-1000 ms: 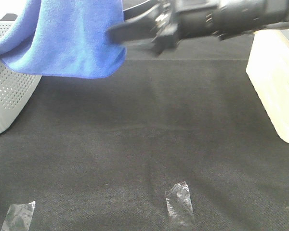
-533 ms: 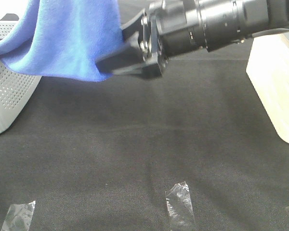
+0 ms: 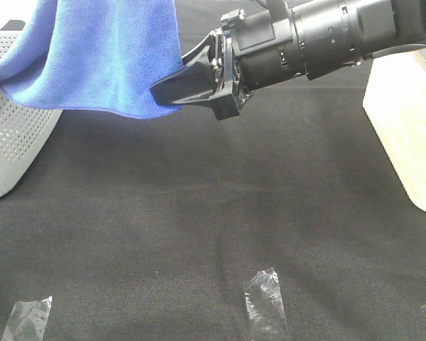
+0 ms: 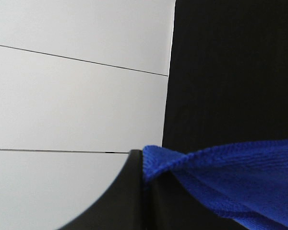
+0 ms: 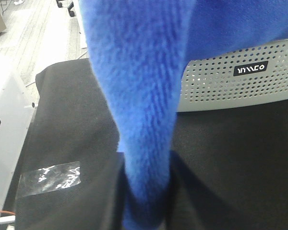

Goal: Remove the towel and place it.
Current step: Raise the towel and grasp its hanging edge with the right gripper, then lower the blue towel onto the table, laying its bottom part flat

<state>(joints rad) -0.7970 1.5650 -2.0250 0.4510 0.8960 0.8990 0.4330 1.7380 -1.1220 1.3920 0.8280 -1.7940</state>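
Right gripper [image 3: 158,94] extended left, pinching towel [image 3: 99,57]

Right claw [image 3: 160,93] advanced, now pinching towel [image 3: 92,57] edge.

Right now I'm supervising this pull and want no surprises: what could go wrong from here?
The right gripper pinches only the lower edge of the towel, so it may slip out. The cloth hangs from the raised left gripper; pulling could drag it loose.
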